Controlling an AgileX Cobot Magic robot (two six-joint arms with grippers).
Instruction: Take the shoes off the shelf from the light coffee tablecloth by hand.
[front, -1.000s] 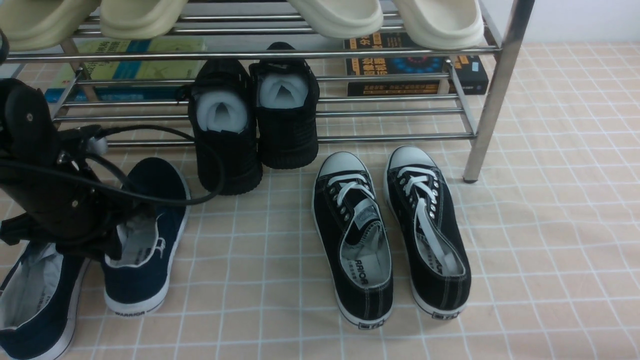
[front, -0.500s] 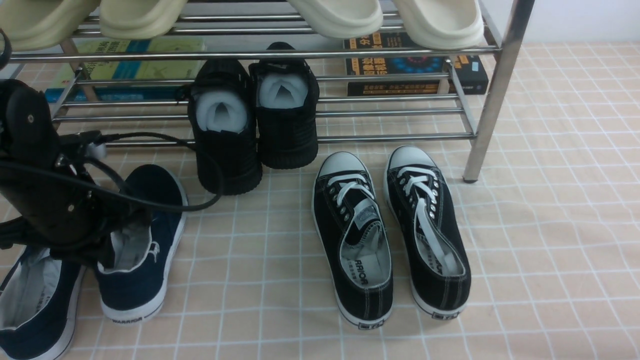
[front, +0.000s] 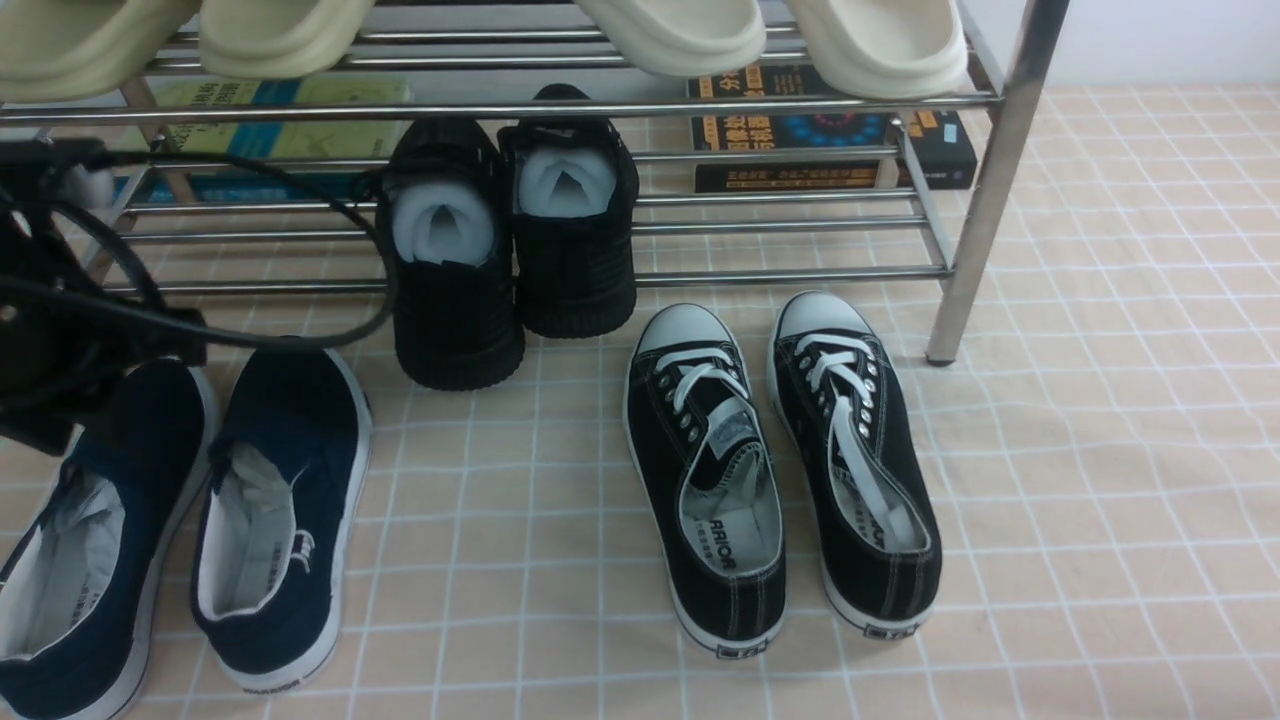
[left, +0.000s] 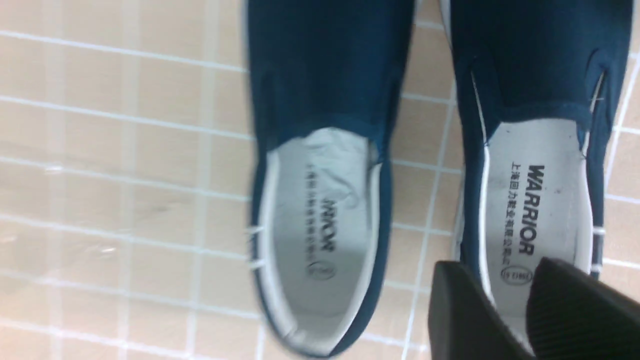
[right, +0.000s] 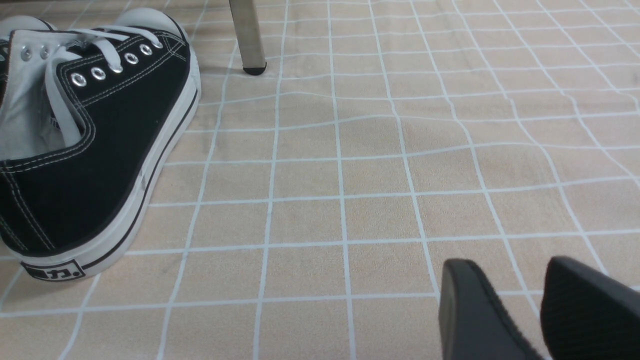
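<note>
Front view: the pair of navy blue canvas slip-on shoes (front: 190, 520) lies side by side on the light beige grid-lined tablecloth (front: 1050, 480), in front of the shiny round-barred steel shelf (front: 985, 190). Both are off the rack, so the task looks nearly complete. The left gripper is visible here at the left edge, with its looping black cable (front: 200, 325), hanging above the navy toes. That cable could snag a toe or a rack bar and drag a shoe askew. All-black chunky-soled shoes (front: 505, 240) rest half on the lowest bars; black white-laced sneakers (front: 780, 470) lie alongside.

Left wrist view: the left gripper (left: 532, 312) is spread and holds nothing, its ribbed black fingers (left: 580, 310) hovering over one shoe's pale grey insole. Soft canvas, smooth white rubber rims.

Right wrist view: the right gripper (right: 537, 312) is also spread, empty, low over wrinkled cloth, well apart from the navy pair.
</note>
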